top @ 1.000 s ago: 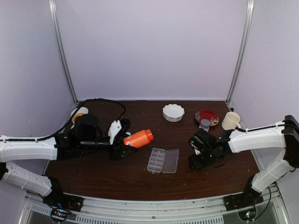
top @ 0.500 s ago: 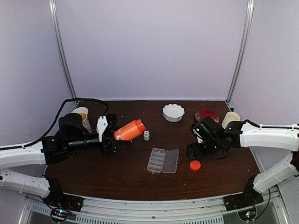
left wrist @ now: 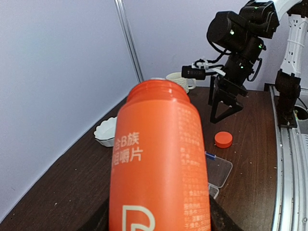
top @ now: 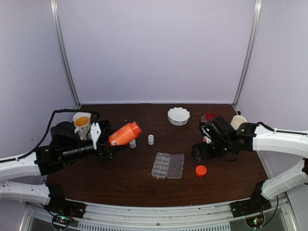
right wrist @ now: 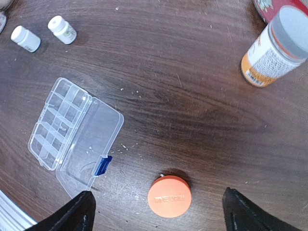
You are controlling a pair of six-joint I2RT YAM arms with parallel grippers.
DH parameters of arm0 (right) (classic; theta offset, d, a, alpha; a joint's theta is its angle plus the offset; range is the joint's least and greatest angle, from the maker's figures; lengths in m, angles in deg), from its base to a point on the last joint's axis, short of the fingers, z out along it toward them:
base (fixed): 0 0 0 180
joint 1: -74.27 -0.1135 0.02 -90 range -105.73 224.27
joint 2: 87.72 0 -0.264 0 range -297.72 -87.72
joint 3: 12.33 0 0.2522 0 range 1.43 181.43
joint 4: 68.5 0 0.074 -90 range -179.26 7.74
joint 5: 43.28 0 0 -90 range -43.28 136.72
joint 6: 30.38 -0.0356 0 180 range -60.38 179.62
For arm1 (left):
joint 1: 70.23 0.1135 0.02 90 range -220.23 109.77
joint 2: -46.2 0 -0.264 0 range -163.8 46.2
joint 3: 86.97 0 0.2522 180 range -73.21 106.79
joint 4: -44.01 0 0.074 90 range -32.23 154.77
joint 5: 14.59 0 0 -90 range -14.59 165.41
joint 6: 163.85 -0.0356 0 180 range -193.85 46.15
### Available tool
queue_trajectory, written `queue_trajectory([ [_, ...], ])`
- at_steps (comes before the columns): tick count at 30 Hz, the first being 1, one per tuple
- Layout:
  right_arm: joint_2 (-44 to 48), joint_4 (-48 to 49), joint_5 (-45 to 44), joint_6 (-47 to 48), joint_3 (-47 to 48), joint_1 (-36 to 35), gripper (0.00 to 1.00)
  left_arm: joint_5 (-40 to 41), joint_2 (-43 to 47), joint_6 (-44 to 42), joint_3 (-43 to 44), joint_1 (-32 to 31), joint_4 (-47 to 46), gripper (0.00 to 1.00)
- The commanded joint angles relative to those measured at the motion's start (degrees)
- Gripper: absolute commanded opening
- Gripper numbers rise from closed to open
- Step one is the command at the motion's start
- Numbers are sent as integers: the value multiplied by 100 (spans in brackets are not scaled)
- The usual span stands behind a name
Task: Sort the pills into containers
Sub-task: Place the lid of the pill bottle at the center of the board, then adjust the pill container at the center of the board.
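From above, the left arm lies low along the left side of the table [top: 120,183]. The left gripper [top: 107,142] is closed tight on the bottom of the orange bottle [top: 124,134]. The bottle tips up, with its mouth toward the far right. The right arm comes in from the right edge, bent at the elbow. The right gripper [top: 198,153] points down, spread wide, with nothing in it. The orange cap [top: 201,170] lies on the table just beside it. The organiser box [top: 168,165] lies open near the middle of the near edge, with its cells [top: 160,165] on the left half. A second ago the bottle was nearer the middle and the right claw sat lower and narrower. Now the left arm is pulled back to the left and two small white bottles [top: 132,143] show. In the left wrist view, the bottle fills the middle and the right arm hangs behind it. In the right wrist view, the fingers [right wrist: 79,211] stand far apart over the cap. Tiny pale bits [right wrist: 126,146] lie by the lid; I cannot tell if they are pills.
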Motion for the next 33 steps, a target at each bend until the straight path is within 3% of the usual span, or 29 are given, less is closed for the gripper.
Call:
queue_trajectory([
  [1,367,79,-252,-202,101,22,100,598,84,271,218,-18,-84,0],
  [9,681,876,30,-556,-369,54,100,678,38,175,75,-16,-285,0],
  [13,413,1135,359,-836,-353,66,99,1292,-135,873,93,-16,-562,0],
  [15,181,1167,514,-940,-271,61,96,1942,-254,1382,302,-22,-299,0],
  [18,-249,1033,524,-1227,-26,31,91,1908,-247,1382,343,-22,-318,0],
  [22,-821,895,679,-1335,281,29,66,1894,-82,1497,209,-22,-458,0],
  [33,-1600,1325,1160,-1343,495,28,52,1421,169,1131,150,-12,-122,0],
])
